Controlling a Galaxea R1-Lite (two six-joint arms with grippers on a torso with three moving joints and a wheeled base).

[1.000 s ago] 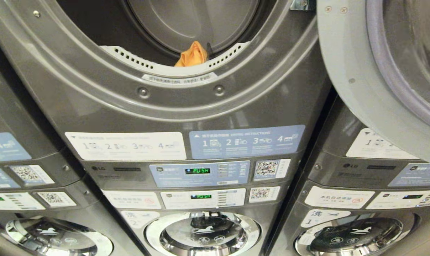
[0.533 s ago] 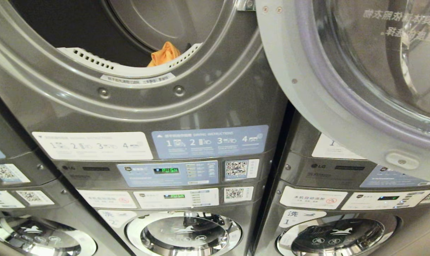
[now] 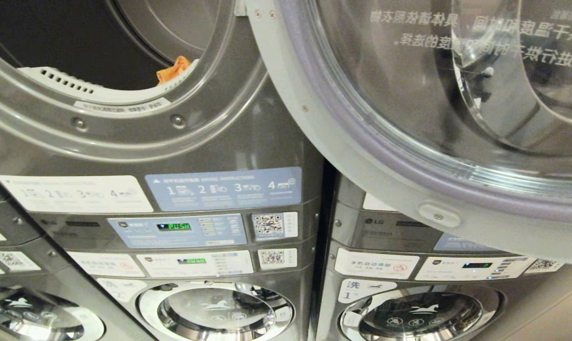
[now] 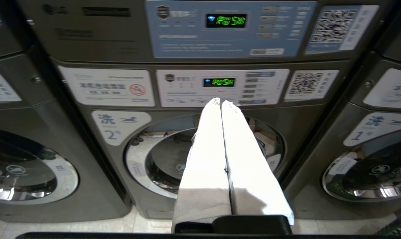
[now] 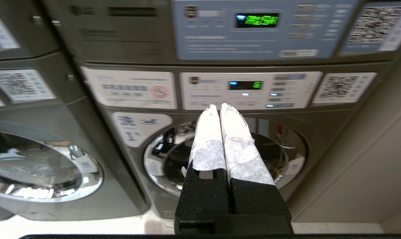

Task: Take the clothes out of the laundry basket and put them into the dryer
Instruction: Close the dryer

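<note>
Claws first: the left claw [image 4: 221, 103] had its white-wrapped fingers pressed together on nothing, aimed at the lower front of the middle machine, and the right claw [image 5: 219, 108] was likewise closed and empty, pointing at the washer door of the machine to the right. Neither arm showed in the head view; both looked parked low.

Beyond them stood a row of stacked grey machines. In the head view the dryer [image 3: 125, 123] of the middle stack had its round mouth uncovered, and its door [image 3: 409, 156] hung swung out to the right, filling much of that view. One orange garment [image 3: 172, 70] lay just inside the drum, peeking over the white lint guard. A green "PUSH" showed on the control panel [image 3: 177, 230] below.

The laundry basket could not be made out for certain; a green mesh edge [image 4: 398, 229] at the corner of the left wrist view might have belonged to it.

By my reading, one item was loaded and the robot stood between trips. The next move would call for finding the basket, lowering a claw to it, parting the fingers and pinching another garment.
</note>
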